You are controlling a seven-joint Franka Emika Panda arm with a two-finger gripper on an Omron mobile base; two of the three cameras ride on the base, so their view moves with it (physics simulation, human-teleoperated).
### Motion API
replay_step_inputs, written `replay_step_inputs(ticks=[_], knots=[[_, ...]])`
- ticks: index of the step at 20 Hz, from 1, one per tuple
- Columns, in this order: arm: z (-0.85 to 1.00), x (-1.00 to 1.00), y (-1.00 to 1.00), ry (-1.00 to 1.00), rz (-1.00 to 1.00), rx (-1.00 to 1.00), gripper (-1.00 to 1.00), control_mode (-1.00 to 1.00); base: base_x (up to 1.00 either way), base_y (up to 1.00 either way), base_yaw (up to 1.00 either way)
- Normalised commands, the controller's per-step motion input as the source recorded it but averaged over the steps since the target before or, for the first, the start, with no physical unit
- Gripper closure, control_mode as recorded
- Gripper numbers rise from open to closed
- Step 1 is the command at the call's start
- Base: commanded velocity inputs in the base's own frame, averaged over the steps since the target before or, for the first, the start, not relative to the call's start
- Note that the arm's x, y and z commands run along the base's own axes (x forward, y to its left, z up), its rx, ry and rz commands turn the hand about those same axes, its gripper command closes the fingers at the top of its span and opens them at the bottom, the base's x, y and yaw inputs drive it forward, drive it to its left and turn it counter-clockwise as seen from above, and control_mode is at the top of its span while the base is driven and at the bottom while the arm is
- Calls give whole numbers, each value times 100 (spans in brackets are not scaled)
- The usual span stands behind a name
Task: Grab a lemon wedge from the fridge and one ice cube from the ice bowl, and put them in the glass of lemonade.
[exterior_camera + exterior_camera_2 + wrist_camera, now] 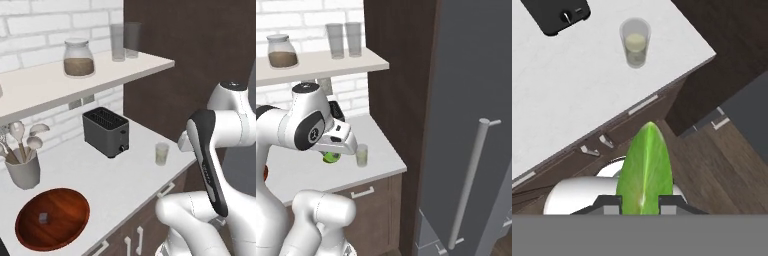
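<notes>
Gripper pinching the lemon wedge well short of the glass of lemonade near the counter's front edge; grip looks shallow, hard to judge, so a slip or off-centre release probably bounces it off the rim.

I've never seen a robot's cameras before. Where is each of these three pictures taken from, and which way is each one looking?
Left base view: behind the arm's left, looking down over the counter, toaster and ice bowl; white arm at right.
Right base view: behind its right, facing the fridge; arm at left.
Hand view: on the hand, looking down past the held lemon wedge.
All three share the glass of lemonade.
</notes>
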Motion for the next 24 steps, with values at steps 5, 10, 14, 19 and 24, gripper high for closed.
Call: replay_step_inputs(ticks=[5, 10, 14, 19, 24], knots=[[-1, 26, 0, -1, 0, 0, 100, -100, 3, 0, 0], [-17, 98, 8, -2, 0, 0, 100, -100, 0, 0, 0], [-43, 100, 22, -2, 1, 0, 100, -100, 0, 0, 0], [-22, 95, 7, -2, 1, 0, 100, -100, 0, 0, 0], [-17, 71, -3, 4, 3, 2, 100, -100, 0, 0, 0]])
